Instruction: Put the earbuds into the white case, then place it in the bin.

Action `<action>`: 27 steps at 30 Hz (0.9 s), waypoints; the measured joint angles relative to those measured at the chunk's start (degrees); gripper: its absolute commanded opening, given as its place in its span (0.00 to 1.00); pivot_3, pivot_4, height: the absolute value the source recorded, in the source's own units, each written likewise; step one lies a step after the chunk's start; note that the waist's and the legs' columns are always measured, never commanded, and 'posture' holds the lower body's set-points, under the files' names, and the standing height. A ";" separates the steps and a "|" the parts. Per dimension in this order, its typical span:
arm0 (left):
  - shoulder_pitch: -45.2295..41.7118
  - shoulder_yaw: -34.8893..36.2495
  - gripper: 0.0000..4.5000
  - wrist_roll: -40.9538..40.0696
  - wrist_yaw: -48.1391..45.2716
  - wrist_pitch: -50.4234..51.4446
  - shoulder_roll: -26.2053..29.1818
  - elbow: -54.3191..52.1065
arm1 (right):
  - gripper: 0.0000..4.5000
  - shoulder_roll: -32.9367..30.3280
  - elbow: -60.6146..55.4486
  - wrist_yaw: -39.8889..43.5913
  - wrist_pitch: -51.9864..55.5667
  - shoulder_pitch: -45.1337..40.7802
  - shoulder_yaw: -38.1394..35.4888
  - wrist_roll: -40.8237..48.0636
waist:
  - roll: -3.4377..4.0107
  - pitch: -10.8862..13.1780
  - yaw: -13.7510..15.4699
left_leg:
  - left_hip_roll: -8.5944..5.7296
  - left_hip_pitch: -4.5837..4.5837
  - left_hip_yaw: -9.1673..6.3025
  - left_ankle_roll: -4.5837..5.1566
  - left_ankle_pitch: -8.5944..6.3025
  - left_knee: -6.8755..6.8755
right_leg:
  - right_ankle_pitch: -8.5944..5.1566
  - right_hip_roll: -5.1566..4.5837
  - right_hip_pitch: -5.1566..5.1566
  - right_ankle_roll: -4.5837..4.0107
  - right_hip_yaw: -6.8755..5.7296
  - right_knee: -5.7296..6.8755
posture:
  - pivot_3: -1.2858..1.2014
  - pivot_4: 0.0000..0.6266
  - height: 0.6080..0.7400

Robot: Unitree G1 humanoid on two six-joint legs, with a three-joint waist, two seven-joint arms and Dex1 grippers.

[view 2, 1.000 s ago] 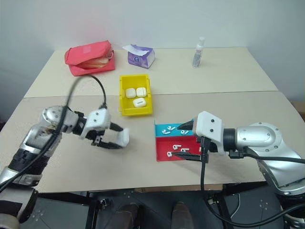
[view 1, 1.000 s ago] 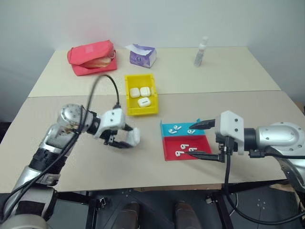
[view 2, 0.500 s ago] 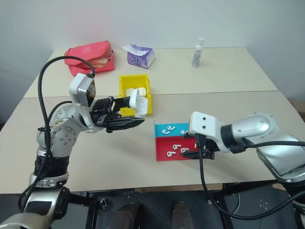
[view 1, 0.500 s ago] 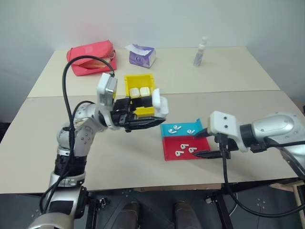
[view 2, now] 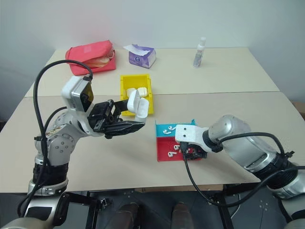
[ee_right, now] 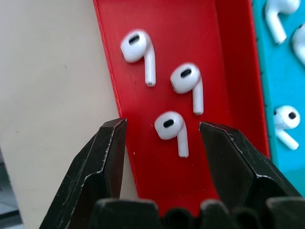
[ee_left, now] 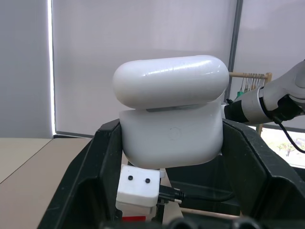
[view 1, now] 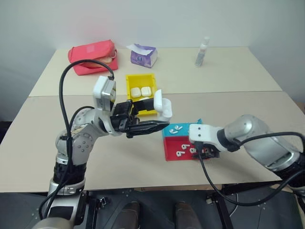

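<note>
My left gripper [view 1: 161,123] is shut on a white case [view 1: 162,107], held in the air between the bin and the tray, its lid [ee_left: 169,81] flipped up. Its black fingers [ee_left: 102,167] clamp the case body [ee_left: 171,136] from both sides. The yellow bin [view 1: 127,95] behind it holds more white cases [view 1: 140,91]. My right gripper [ee_right: 162,124] points down, open, over the red half of the tray [view 1: 169,146]. An earbud [ee_right: 170,129] lies between its fingers, untouched. Two more earbuds [ee_right: 138,50] lie further along the red half, others on the teal half [ee_right: 286,119].
At the back of the table are a red pouch [view 1: 91,56], a purple tissue pack [view 1: 143,55] and a small clear bottle [view 1: 201,51]. A seam [view 1: 238,91] runs across the table behind the tray. The table's front edge is close below the tray.
My left gripper lifted the case off the table, swung it right and now holds it still. My right gripper tipped down onto the red tray half and its jaws narrowed.
</note>
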 measured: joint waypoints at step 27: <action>2.38 -0.03 0.62 -0.01 2.73 -0.44 1.18 -3.70 | 0.14 4.71 6.21 6.15 -6.26 -0.50 -0.38 -6.05 | 0.00 0.00 0.01 | 0.01 0.11 -0.01 -0.03 0.00 0.02 | 0.00 0.01 0.07 0.00 0.00 -0.07 | 0.52 0.24 1.00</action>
